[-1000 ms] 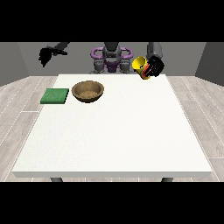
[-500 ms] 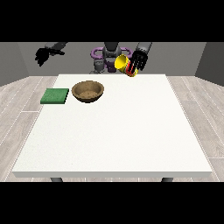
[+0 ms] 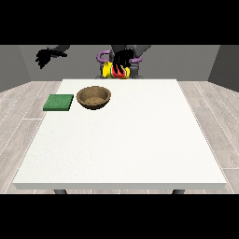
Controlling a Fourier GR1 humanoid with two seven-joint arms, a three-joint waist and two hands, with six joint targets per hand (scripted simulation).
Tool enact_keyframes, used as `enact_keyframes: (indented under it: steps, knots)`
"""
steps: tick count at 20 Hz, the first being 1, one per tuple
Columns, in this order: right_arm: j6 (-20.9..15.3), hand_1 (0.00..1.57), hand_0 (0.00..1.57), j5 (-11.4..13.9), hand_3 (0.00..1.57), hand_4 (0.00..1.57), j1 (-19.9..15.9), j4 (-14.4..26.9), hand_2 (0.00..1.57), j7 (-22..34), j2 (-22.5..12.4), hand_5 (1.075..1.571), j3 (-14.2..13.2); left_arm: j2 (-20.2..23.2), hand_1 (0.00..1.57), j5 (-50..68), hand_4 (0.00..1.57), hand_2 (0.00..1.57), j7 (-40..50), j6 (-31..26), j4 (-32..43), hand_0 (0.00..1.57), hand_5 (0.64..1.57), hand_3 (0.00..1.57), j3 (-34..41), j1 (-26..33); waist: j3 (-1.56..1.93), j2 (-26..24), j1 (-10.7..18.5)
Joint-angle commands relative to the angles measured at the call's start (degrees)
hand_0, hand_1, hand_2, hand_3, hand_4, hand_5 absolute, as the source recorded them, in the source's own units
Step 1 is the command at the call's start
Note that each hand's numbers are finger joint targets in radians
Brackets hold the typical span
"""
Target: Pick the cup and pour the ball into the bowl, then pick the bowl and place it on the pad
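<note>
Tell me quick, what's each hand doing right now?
Hand at the view's right: shut on the yellow cup with red markings, near the table's far edge.
Hand at the view's left: raised, holding nothing; fingers cannot be told.

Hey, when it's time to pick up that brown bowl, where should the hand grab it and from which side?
Take the bowl by its rim, probably on the edge facing the robot, coming down from above. It sits upright with its wide mouth open upward, so the rim is the one thin part a hand can pinch. The green pad lies beside it at the view's left, so that side is best left unobstructed.
</note>
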Motion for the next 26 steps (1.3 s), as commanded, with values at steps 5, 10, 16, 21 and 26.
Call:
enact_keyframes:
  steps: [5,10,16,21,26]
  knots:
    - [-0.4,0.0,0.0,1.1,0.0,0.0,-2.1,1.0,0.0,-0.9,1.7,1.57,1.6,-3.6,1.52,-18.1,1.51,1.57,4.3,-10.1,4.9,1.52,1.221,1.57,-15.2,-4.5,-0.02,1.1,-0.9]
    - [1.6,0.0,0.0,0.3,0.0,0.0,0.5,3.8,0.0,-4.1,-1.2,1.571,-1.2,-3.7,1.46,-22.9,1.51,1.57,2.1,-15.1,4.7,1.46,1.178,1.57,-18.8,-4.3,-0.04,0.3,1.4]
    - [-2.2,0.0,0.0,-0.8,0.0,0.0,-1.2,0.1,0.0,4.2,3.5,1.569,1.6,-4.2,1.45,-25.6,1.53,1.57,0.2,-16.4,3.9,1.45,1.134,1.57,-16.6,-2.9,-0.14,-1.6,0.8]
    - [-3.2,0.0,0.0,-1.5,0.0,0.1,-0.6,2.4,0.0,3.2,1.4,1.565,-1.5,-3.4,1.31,-5.7,1.57,1.57,4.7,-3.7,-4.7,1.31,1.069,1.57,4.0,-0.3,-0.65,0.2,7.2]
    - [-3.1,0.0,0.0,-2.0,0.0,0.22,1.2,1.7,0.0,3.9,-0.3,1.565,-2.7,-6.5,1.02,12.2,1.39,1.26,0.8,5.0,-10.9,1.02,1.3,0.94,17.7,7.2,-0.88,1.1,8.8]
